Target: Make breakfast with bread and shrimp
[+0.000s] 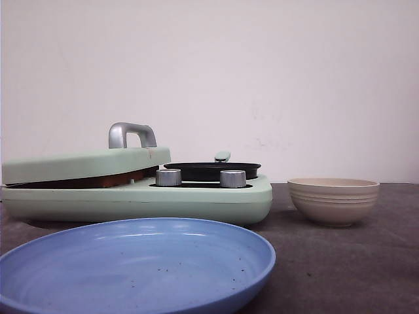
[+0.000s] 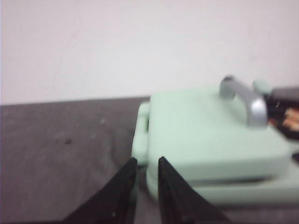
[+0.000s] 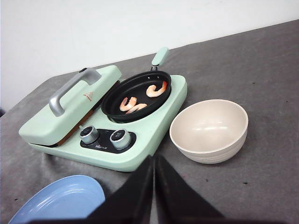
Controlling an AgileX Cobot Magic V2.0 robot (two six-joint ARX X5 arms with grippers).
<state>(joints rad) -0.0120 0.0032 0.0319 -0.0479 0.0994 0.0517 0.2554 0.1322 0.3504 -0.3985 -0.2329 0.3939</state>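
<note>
Your left gripper point(image 2: 145, 196) holds nothing; its dark fingers show a narrow gap and hover near the hinged end of the mint breakfast maker point(image 2: 210, 140). Your right gripper point(image 3: 154, 191) is pinched together, also empty, at the bottom centre of its wrist view above the grey table point(image 3: 261, 177). Past it, the shrimp point(image 3: 140, 100) already lie in the black pan point(image 3: 135, 95) on the cooker, so that part looks done. The press lid point(image 1: 85, 163) is down with a brown edge showing in the seam at left of the front view, probably the bread, though you cannot confirm it. The beige bowl point(image 1: 334, 199) looks empty and the blue plate point(image 1: 131, 268) is bare, so plating seems to remain.
</note>
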